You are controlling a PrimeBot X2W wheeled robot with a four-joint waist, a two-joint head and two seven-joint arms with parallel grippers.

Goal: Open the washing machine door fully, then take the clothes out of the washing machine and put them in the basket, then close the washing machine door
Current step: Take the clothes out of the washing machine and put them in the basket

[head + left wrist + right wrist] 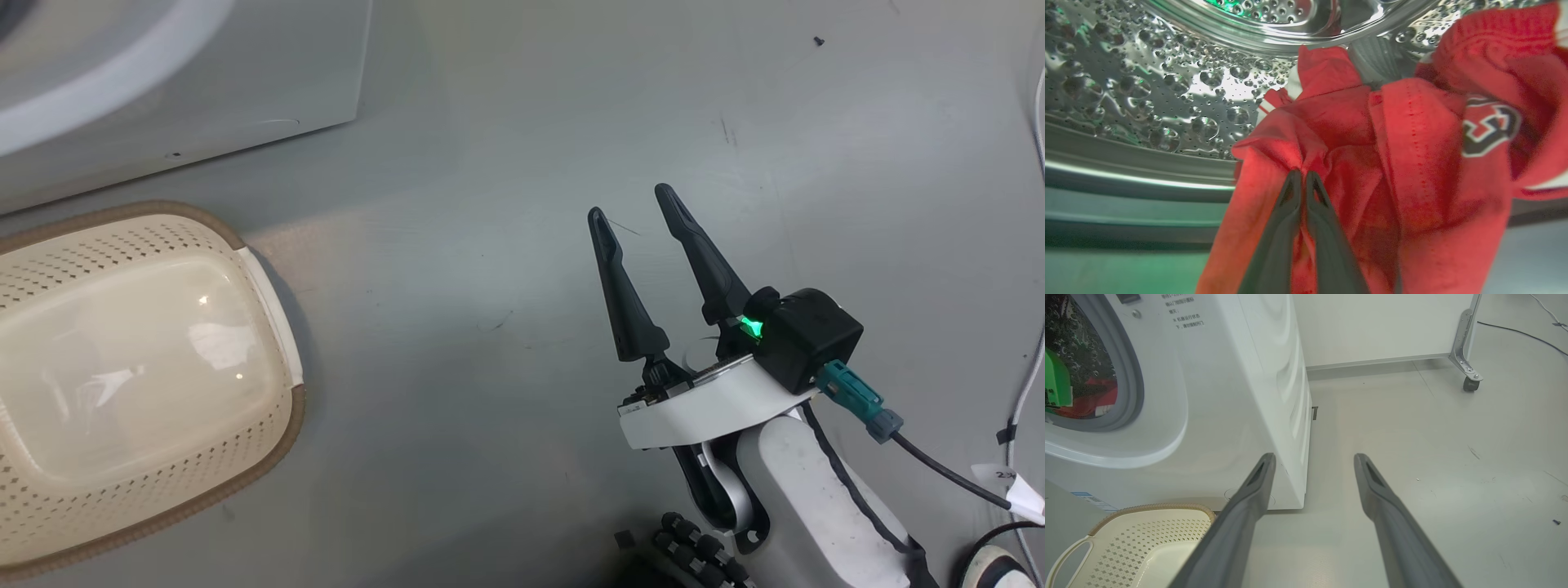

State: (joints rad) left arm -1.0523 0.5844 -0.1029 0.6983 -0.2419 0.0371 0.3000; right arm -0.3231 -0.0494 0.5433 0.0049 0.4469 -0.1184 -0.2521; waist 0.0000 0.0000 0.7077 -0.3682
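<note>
Where our left gripper [1302, 176] pinches a fold at lower centre, the clothes [1412, 163] show bright red with a blurred emblem at right, draped over the drum [1147, 94] lip, their lower edge cut off. Our right gripper [629, 202] stands wide.

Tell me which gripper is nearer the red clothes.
Left. The left gripper is shut on the clothes at the washing machine mouth; the right gripper hangs open over the floor, right of the basket.
</note>
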